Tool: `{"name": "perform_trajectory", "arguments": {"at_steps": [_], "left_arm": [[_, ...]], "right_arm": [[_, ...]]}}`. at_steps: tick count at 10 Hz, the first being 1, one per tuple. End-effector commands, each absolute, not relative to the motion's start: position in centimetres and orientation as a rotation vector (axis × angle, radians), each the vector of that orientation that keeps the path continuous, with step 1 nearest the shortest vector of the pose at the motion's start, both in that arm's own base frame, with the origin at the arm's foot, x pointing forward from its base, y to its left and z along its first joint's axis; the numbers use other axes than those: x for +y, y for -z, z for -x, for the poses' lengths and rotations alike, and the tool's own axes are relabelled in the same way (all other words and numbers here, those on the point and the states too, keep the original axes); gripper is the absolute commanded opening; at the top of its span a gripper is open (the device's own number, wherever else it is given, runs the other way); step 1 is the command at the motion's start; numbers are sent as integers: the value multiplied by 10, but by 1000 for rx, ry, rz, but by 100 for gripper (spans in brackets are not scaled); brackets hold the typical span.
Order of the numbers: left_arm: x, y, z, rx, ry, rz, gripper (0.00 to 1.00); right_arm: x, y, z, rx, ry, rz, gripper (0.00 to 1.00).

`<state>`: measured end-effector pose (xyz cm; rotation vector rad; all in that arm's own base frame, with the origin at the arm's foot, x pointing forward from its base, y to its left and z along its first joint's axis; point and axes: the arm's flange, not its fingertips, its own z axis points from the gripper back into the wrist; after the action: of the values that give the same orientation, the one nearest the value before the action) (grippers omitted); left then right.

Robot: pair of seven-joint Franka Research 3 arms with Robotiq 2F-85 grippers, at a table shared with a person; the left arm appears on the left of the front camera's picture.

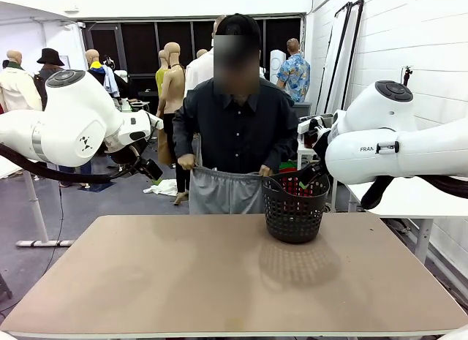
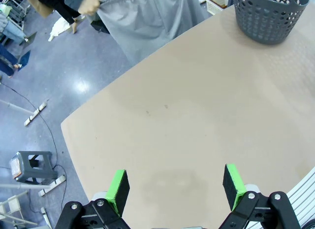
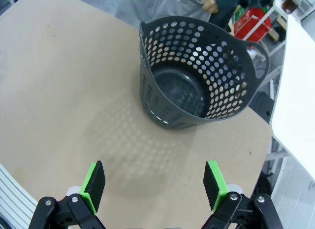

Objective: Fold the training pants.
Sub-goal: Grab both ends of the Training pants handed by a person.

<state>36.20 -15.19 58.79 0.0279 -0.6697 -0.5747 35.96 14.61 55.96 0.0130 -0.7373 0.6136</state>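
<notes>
I judge the folding has not begun. The counter (image 1: pixel 183 281) carries nothing but a basket. The training pants (image 1: pixel 223 192) are off it: the person at the far side holds them up by the waistband, a hand (image 1: pixel 187 161) at each end, legs hanging below the far edge. The black basket (image 1: pixel 295 208) stands toward the far right of the counter, just beside the pants, with nothing inside. My left claw (image 2: pixel 174 182) and right claw (image 3: pixel 155 182) hover spread wide over bare counter, gripping nothing. All of it is left: laying the pants flat, then every fold
</notes>
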Motion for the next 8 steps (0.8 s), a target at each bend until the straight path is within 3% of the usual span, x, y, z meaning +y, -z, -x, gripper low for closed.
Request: {"name": "perform_trajectory", "arguments": {"at_steps": [1, 8], "left_arm": [[-152, -588, -362, -674, 582, -31, 100], [-152, -588, -362, -674, 582, -31, 100]], "right_arm": [[147, -561, -361, -734, -617, -12, 100], [147, -561, -361, -734, -617, -12, 100]]}}
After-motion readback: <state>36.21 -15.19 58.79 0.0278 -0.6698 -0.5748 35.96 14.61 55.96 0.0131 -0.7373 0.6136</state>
